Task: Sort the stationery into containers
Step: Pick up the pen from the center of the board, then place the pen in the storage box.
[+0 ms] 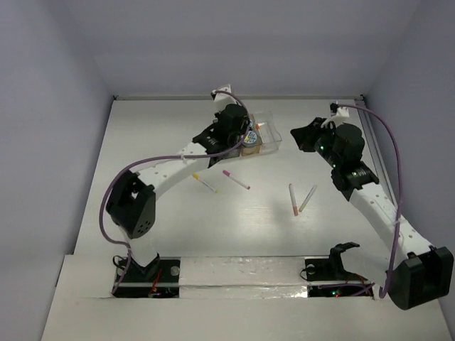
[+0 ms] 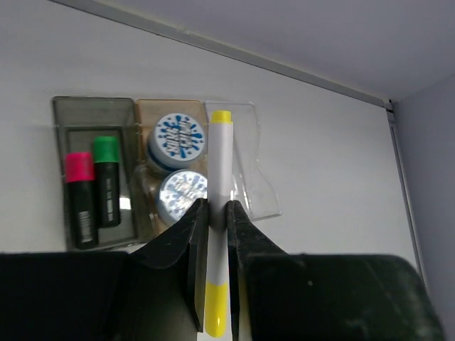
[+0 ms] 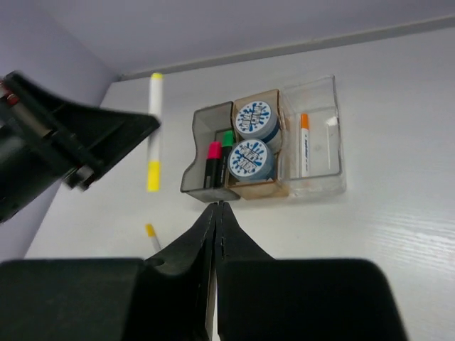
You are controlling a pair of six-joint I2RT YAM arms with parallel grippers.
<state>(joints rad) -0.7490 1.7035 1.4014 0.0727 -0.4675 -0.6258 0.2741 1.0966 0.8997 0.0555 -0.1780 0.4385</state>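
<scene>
the yellow-capped pen (image 2: 220,163) is clamped near its middle by the left gripper (image 2: 217,207) and is held in the air over the row of bins near the far edge of the table (image 1: 142,142). in the left wrist view it is lined up along the wall between the amber bin (image 2: 146,117) and the clear bin (image 2: 259,185). if released there, it could be caught on the tape rolls (image 2: 179,135) or tipped out. the right gripper (image 3: 217,213), pressed shut on nothing, is poised just right of the bins, where the arms could be knocked together.
</scene>
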